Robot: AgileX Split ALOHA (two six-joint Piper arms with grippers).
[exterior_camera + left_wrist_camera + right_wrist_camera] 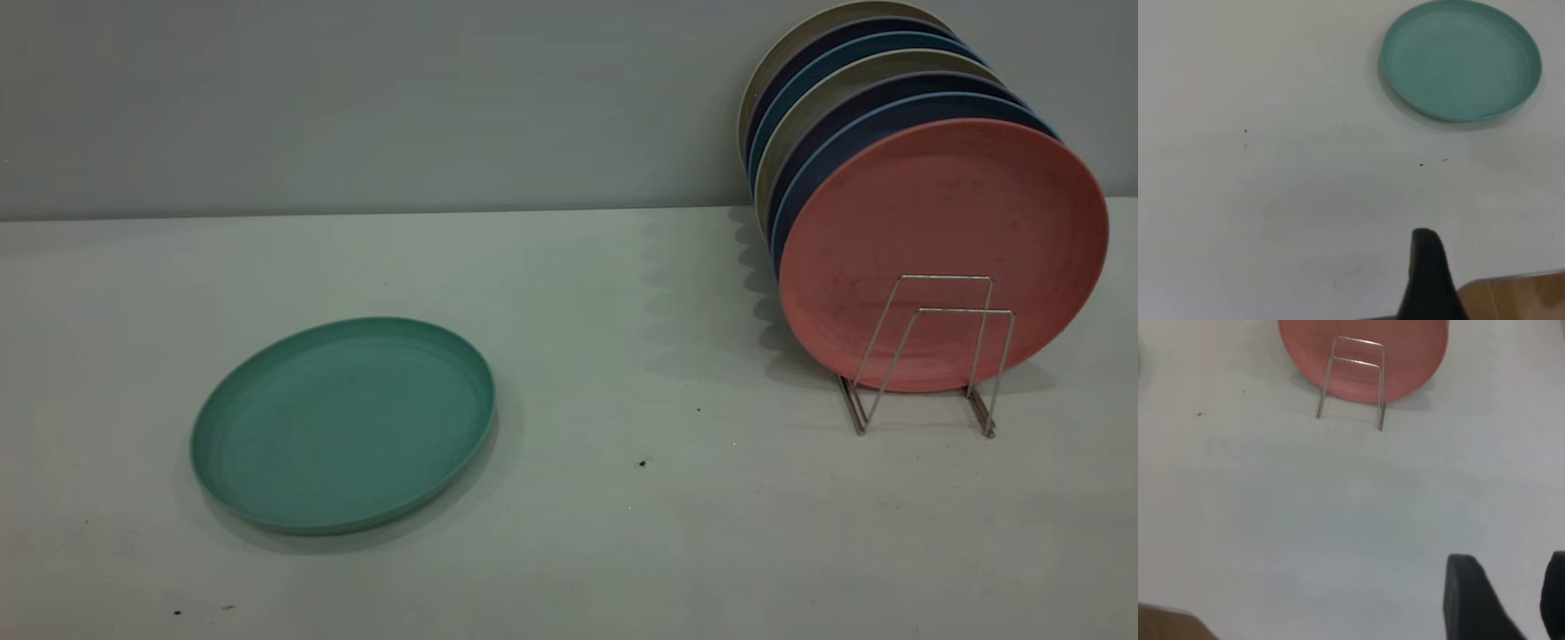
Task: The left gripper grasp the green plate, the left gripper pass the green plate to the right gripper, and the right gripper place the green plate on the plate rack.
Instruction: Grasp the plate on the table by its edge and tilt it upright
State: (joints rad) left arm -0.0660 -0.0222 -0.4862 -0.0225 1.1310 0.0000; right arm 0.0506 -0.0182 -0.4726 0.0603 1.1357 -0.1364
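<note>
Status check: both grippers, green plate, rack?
Left gripper back from green plate, empty. Right gripper open, short of plate rack. Plate flat on table, untouched. Rack's front loops free before pink plate.

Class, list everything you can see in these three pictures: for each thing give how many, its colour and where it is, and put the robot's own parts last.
green plate: one, teal-green, flat on the table, on the left side of the exterior view.
pink plate: one, salmon-pink, upright at the front of the row in the rack.
other plates: about six, dark blue, blue and beige, upright behind the pink plate.
plate rack: one, silver wire, on the table's right side; two front loops free.
table: one, white, a few dark specks.
wall: grey, behind the table.
left gripper: black, one finger showing, away from the green plate.
right gripper: black, open, away from the rack.
</note>
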